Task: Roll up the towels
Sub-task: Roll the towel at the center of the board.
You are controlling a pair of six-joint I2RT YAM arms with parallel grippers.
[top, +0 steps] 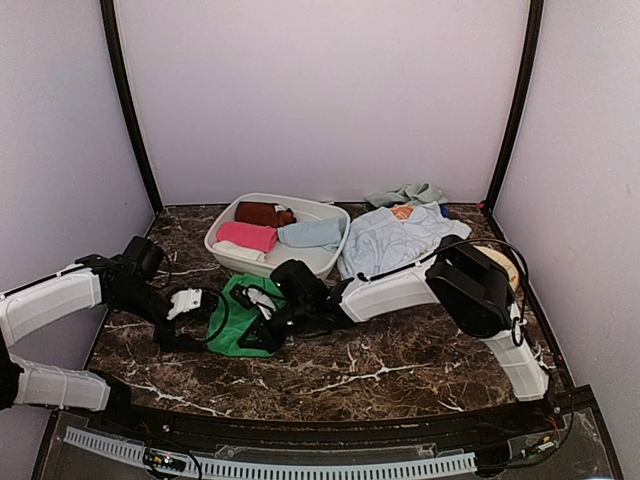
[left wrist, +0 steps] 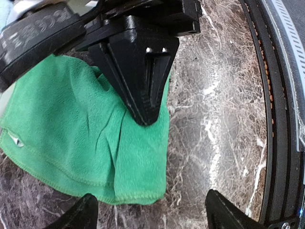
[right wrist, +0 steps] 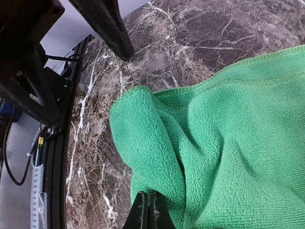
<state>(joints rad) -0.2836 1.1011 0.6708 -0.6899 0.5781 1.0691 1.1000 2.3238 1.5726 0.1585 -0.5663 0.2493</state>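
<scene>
Top external: basin point(top: 300, 201) just behind green towel point(top: 232, 330)

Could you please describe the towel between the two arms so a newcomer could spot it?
On the dark marbled tabletop, look just in front of the white oval plastic basin. The bright green soft cloth lies crumpled there, the only vivid green towel.
</scene>
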